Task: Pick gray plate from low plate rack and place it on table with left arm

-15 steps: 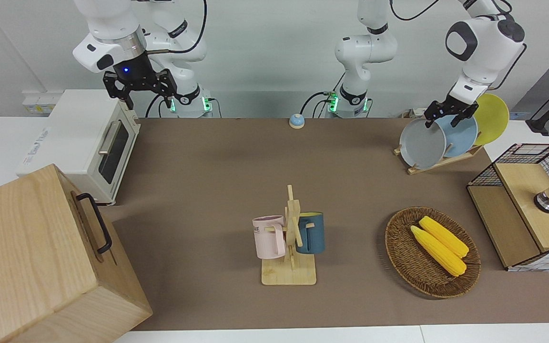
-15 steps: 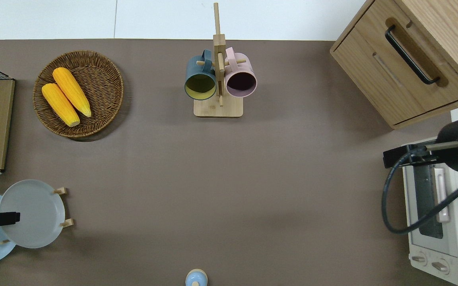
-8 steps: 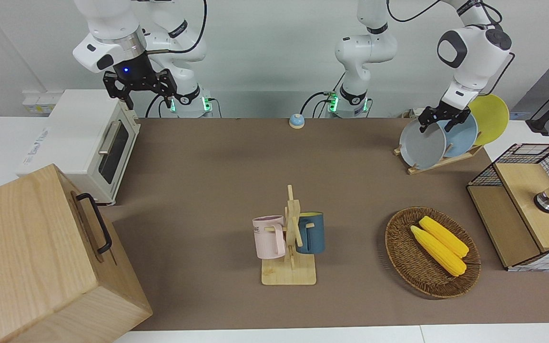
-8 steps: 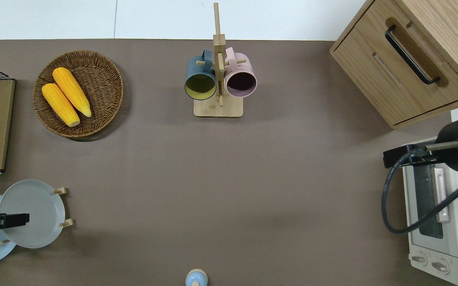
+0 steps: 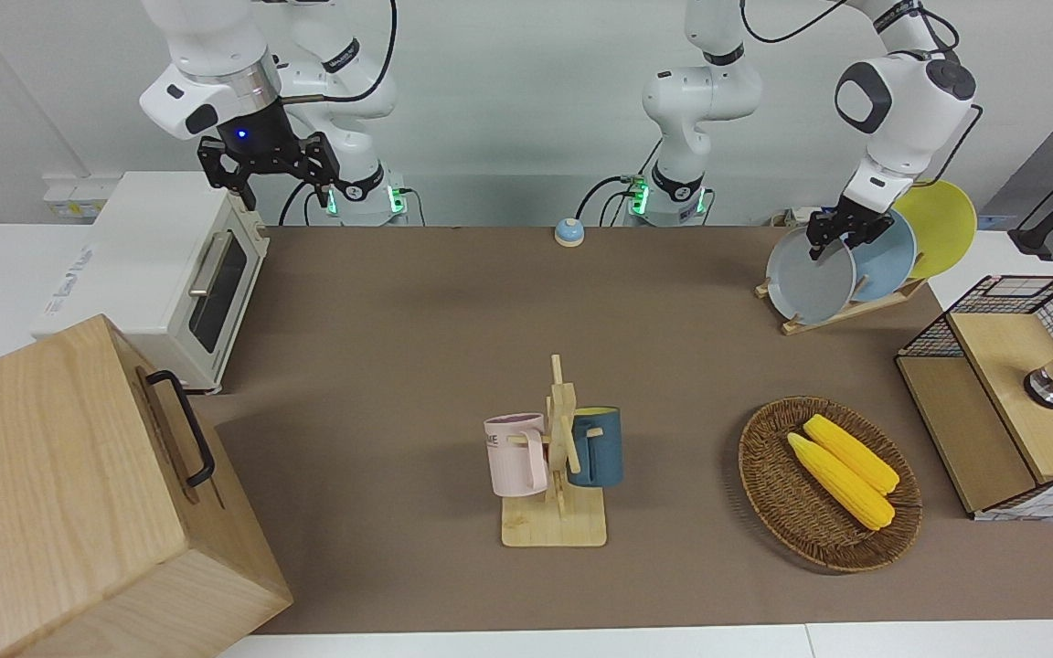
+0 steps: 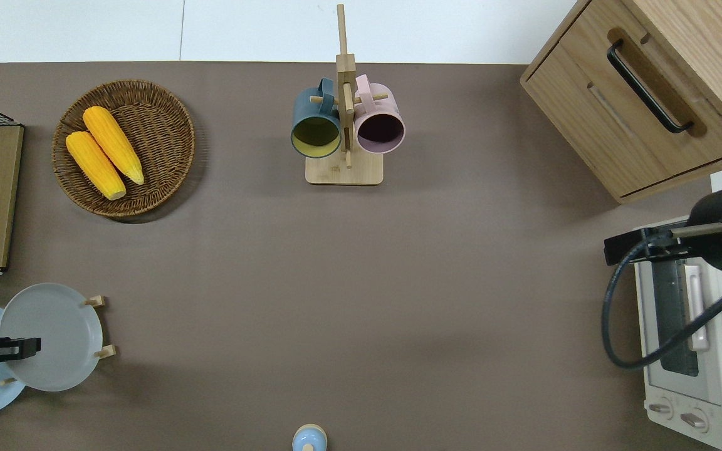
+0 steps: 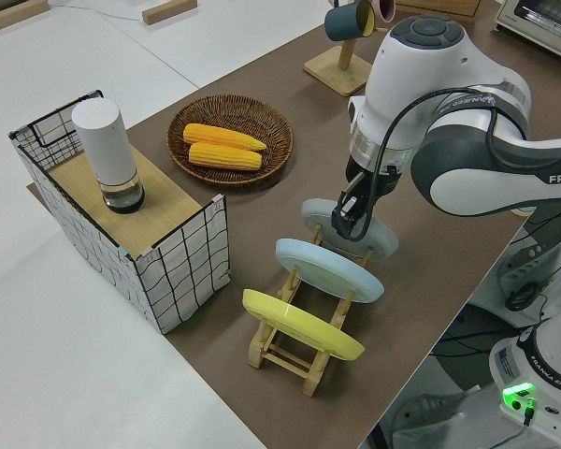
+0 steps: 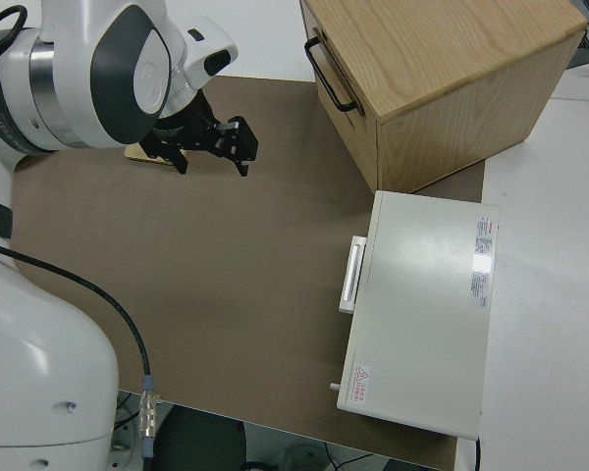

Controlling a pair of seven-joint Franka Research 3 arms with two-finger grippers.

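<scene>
From the front, your left gripper (image 5: pixel 833 239) sits at the gray plate's (image 5: pixel 806 279) one o'clock edge, grip unclear; from above, the plate (image 6: pixel 54 332) stands in the rack (image 6: pixel 101 326); from the side, it isn't lifted or on the table (image 7: pixel 430 271) yet; right arm parked.

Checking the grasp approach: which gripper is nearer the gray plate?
Left. The left gripper is at the top rim of the gray plate, which stands in the low plate rack. The right arm is parked.
</scene>
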